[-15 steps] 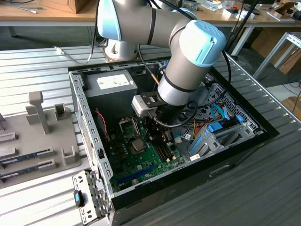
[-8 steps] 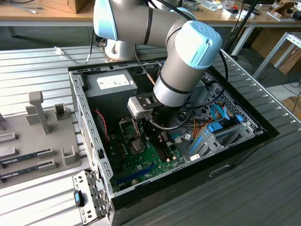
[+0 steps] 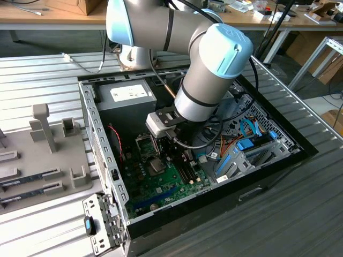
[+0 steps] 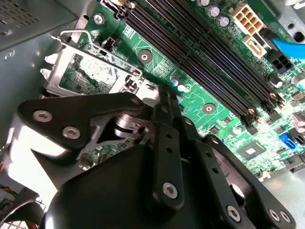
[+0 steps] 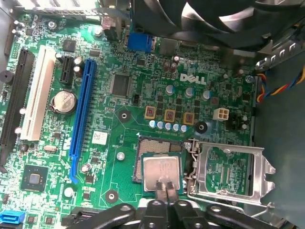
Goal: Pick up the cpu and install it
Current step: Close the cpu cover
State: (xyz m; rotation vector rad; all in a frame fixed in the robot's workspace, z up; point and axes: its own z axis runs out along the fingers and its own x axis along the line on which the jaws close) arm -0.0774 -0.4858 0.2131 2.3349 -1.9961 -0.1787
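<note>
Held above socket [image 5: 157, 162], cpu [image 5: 162, 172], jaws closed, load plate [image 5: 228, 167] open beside

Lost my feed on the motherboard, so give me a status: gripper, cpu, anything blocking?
Gripper shut on the cpu, fingertips pinching its edge. Cpu sits over the open socket; load plate flipped open beside it. Nothing in the way.

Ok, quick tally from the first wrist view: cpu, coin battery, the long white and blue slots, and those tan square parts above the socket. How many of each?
cpu: 1
coin battery: 1
white slot: 1
blue slot: 1
tan square parts: 3
Total: 7
</note>
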